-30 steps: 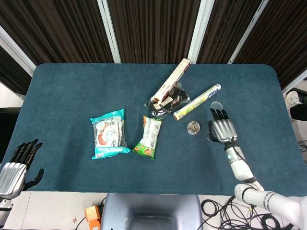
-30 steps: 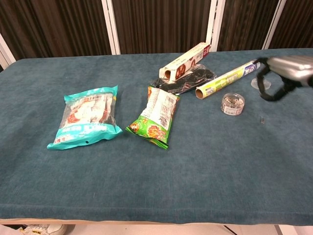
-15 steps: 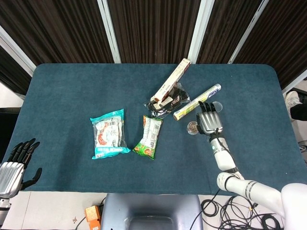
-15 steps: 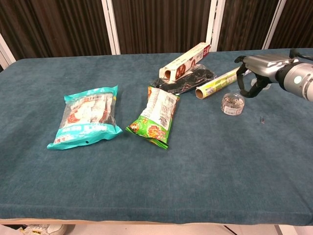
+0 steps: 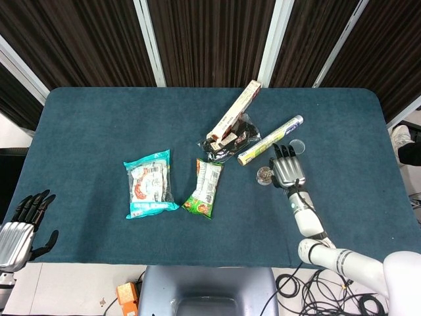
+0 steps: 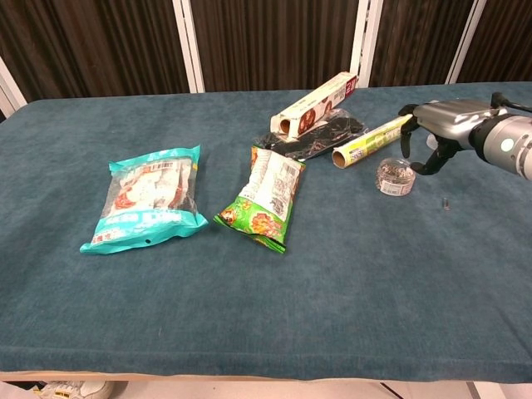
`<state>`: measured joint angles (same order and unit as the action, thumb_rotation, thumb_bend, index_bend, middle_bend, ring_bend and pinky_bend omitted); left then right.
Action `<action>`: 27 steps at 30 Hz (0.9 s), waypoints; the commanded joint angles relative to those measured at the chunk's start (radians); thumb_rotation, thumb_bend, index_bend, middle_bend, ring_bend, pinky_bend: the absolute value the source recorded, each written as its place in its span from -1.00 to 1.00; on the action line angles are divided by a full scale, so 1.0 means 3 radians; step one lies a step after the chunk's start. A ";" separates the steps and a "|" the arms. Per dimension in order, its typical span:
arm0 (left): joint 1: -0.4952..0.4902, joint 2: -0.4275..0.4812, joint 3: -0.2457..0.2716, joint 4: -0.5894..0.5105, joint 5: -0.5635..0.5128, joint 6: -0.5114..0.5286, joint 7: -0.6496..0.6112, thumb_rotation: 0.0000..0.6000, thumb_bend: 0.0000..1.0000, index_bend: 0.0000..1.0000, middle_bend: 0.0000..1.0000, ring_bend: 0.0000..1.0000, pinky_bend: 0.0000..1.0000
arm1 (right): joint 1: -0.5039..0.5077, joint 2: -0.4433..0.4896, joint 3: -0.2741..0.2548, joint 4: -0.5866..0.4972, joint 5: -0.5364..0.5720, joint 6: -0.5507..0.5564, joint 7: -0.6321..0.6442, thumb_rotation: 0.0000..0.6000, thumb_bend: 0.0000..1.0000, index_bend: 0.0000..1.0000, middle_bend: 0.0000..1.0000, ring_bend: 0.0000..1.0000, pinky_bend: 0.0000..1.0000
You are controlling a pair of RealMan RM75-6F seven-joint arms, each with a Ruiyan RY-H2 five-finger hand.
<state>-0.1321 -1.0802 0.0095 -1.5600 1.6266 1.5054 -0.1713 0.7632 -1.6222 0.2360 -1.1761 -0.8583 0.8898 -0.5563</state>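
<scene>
My right hand (image 5: 287, 170) (image 6: 442, 126) hovers over the table's right part, fingers apart and holding nothing. It is just right of a small clear round jar (image 5: 264, 175) (image 6: 394, 176) of metal bits and just in front of a yellow-green foil roll (image 5: 270, 140) (image 6: 373, 142). A clear lid (image 5: 297, 145) lies beyond the hand. My left hand (image 5: 22, 227) hangs off the table's near left corner, fingers spread and empty; the chest view does not show it.
A teal snack bag (image 5: 149, 183) (image 6: 148, 197) and a green snack bag (image 5: 204, 188) (image 6: 268, 196) lie mid-table on the blue cloth (image 5: 99, 131). A long carton (image 5: 234, 110) (image 6: 317, 101) leans over a black packet (image 5: 231, 140) (image 6: 317, 136). A tiny metal piece (image 6: 445, 202) lies near the jar.
My right hand moved left and forward from the open cloth to beside the jar and roll, then settled slightly lower. The left hand stayed put.
</scene>
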 commanded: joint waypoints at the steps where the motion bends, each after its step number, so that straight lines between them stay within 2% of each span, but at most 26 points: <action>1: 0.0004 0.0003 -0.0001 0.0006 -0.0001 0.0008 -0.0010 1.00 -0.14 -1.00 -0.98 -1.00 -0.87 | -0.0025 0.0057 -0.0020 -0.0107 -0.0075 0.0064 0.0043 1.00 -0.32 -0.13 -0.96 -1.00 -1.00; 5: 0.0003 0.0006 0.0003 0.0010 0.0007 0.0006 -0.0021 1.00 -0.14 -1.00 -0.98 -1.00 -0.87 | -0.0162 0.0269 -0.0094 -0.0437 -0.0299 0.0286 0.0141 1.00 -0.32 -0.21 -0.96 -1.00 -1.00; 8: 0.0005 0.0011 0.0009 0.0005 0.0023 0.0015 -0.0026 1.00 -0.14 -1.00 -0.98 -1.00 -0.87 | -0.0377 0.0561 -0.0201 -0.0858 -0.0494 0.0540 0.0246 1.00 -0.32 -0.38 -0.99 -1.00 -1.00; 12: 0.0019 0.0009 0.0016 0.0004 0.0043 0.0046 -0.0019 1.00 -0.14 -1.00 -0.98 -1.00 -0.87 | -0.0838 0.1008 -0.0471 -0.1371 -0.0966 0.1107 0.0512 1.00 -0.32 -0.55 -1.00 -1.00 -1.00; 14: 0.0020 0.0005 0.0019 0.0000 0.0042 0.0042 -0.0008 1.00 -0.14 -1.00 -0.98 -1.00 -0.87 | -0.1053 0.1155 -0.0614 -0.1475 -0.1192 0.1368 0.0644 1.00 -0.32 -0.65 -1.00 -1.00 -1.00; 18: 0.0017 -0.0010 0.0027 -0.0017 0.0054 0.0031 0.0047 1.00 -0.14 -1.00 -0.98 -1.00 -0.87 | -0.1533 0.1369 -0.0908 -0.1512 -0.1567 0.1913 0.0913 1.00 -0.32 -0.82 -1.00 -1.00 -1.00; 21: 0.0022 -0.0018 0.0032 -0.0036 0.0070 0.0042 0.0080 1.00 -0.14 -1.00 -0.98 -1.00 -0.87 | -0.1836 0.1367 -0.1035 -0.1352 -0.1751 0.2249 0.1166 1.00 -0.32 -0.86 -1.00 -1.00 -1.00; 25: 0.0026 -0.0028 0.0042 -0.0045 0.0078 0.0038 0.0118 1.00 -0.14 -1.00 -0.98 -1.00 -0.87 | -0.2110 0.1286 -0.1053 -0.1115 -0.1826 0.2508 0.1554 1.00 -0.32 -0.86 -1.00 -1.00 -1.00; 27: 0.0015 -0.0029 0.0060 -0.0052 0.0104 0.0012 0.0134 1.00 -0.14 -1.00 -0.98 -1.00 -0.87 | -0.2152 0.1320 -0.1076 -0.1072 -0.1867 0.2486 0.1565 1.00 -0.32 -0.89 -1.00 -1.00 -1.00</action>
<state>-0.1258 -1.0887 0.0248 -1.5743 1.6537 1.5126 -0.1328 0.1459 -1.2335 -0.0701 -1.5216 -1.3933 1.6208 -0.1086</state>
